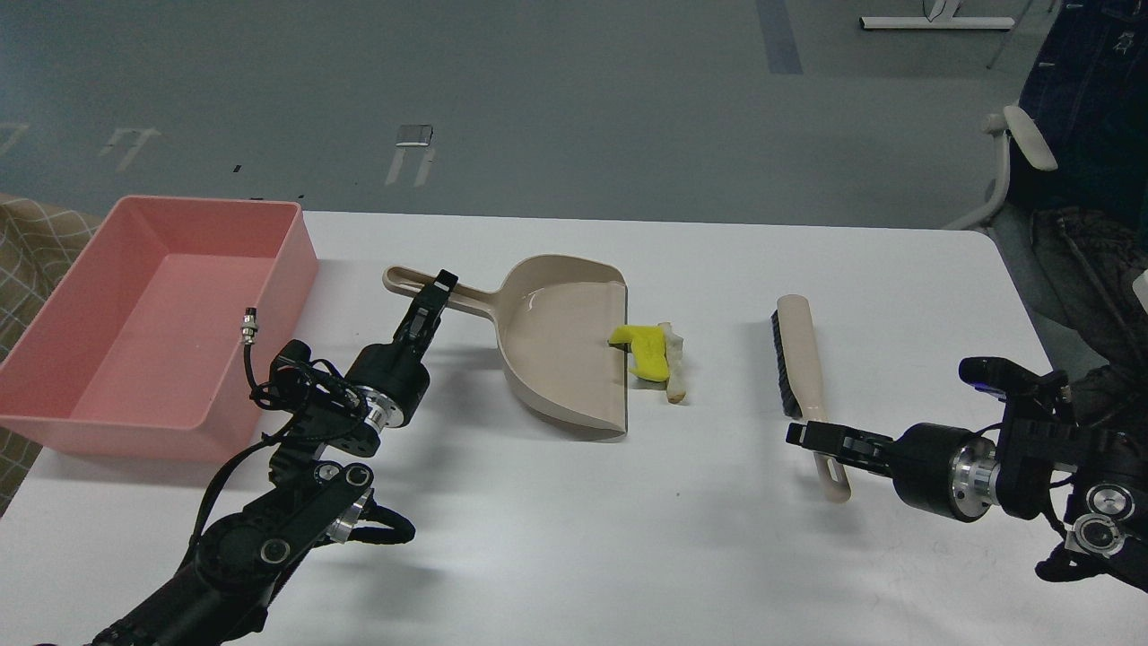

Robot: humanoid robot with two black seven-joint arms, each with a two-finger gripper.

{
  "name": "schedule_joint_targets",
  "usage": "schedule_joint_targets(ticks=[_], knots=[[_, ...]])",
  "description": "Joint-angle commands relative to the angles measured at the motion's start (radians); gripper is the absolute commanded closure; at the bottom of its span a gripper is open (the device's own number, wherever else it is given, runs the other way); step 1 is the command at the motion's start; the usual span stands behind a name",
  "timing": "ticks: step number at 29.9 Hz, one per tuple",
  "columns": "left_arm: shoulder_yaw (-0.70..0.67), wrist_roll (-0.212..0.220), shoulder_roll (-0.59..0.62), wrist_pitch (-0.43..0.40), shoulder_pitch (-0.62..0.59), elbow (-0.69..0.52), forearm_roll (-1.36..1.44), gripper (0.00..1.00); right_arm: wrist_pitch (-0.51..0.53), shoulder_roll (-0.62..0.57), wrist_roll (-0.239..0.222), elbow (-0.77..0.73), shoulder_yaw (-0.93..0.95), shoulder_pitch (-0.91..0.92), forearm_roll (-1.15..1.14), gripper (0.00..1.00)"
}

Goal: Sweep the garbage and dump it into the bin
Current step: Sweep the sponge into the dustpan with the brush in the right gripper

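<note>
A white table (574,538) carried all the working items. The bin (148,327) — a shallow pink tub — stood at the table's far left, with bare walls and floor in view. To its right lay the beige dustpan (560,345), its handle pointing left toward the bin and its open lip facing right.

The garbage lay at that lip. The yellow scrap (644,348) rested with its left end over the lip's edge, and the whitish-beige strip (674,363) lay against the yellow piece on its right side. The rest of the yellow scrap and the whole strip were on the table surface, outside the pan and well apart from the bin.

The brush (801,372) lay further right, well apart from the scraps, with its black bristles facing left and its handle running toward the near edge.

The left gripper (439,292) sat at the dustpan handle, its dark fingers over the handle; whether they were clamped on it could not be told from this angle. The right gripper (812,437) was at the lower part of the brush handle, fingers narrow and set against it — a firm hold could not be confirmed
</note>
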Motion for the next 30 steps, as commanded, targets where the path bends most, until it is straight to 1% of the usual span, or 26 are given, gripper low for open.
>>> schedule_joint_targets(ticks=[1, 11, 16, 18, 19, 23, 28, 30], knots=[[0.000, 0.000, 0.000, 0.000, -0.002, 0.000, 0.001, 1.00, 0.000, 0.000, -0.006, 0.000, 0.000, 0.000, 0.000, 0.51], [0.000, 0.000, -0.002, 0.000, 0.000, 0.000, 0.001, 1.00, 0.000, 0.000, -0.019, 0.000, 0.000, 0.000, 0.003, 0.54], [0.000, 0.000, 0.000, 0.000, -0.002, 0.000, 0.001, 1.00, -0.001, 0.000, -0.020, 0.001, 0.000, 0.002, 0.003, 0.59], [0.000, 0.000, 0.000, 0.000, 0.000, 0.000, 0.001, 1.00, 0.000, 0.000, -0.021, 0.001, 0.002, 0.002, 0.005, 0.67], [0.000, 0.000, 0.000, 0.000, 0.000, 0.000, 0.001, 1.00, 0.000, 0.000, -0.020, 0.001, 0.000, 0.002, 0.005, 0.69], [0.000, 0.000, 0.000, 0.000, 0.001, -0.005, 0.001, 1.00, 0.000, 0.000, -0.021, 0.003, 0.000, 0.002, 0.005, 0.85], [0.000, 0.000, 0.000, 0.000, 0.001, -0.005, 0.001, 1.00, 0.002, 0.000, -0.023, 0.007, 0.002, 0.002, 0.008, 0.96], [0.000, 0.000, 0.000, 0.000, 0.000, -0.006, 0.001, 1.00, 0.002, -0.001, -0.021, 0.007, 0.002, 0.002, 0.008, 0.97]])
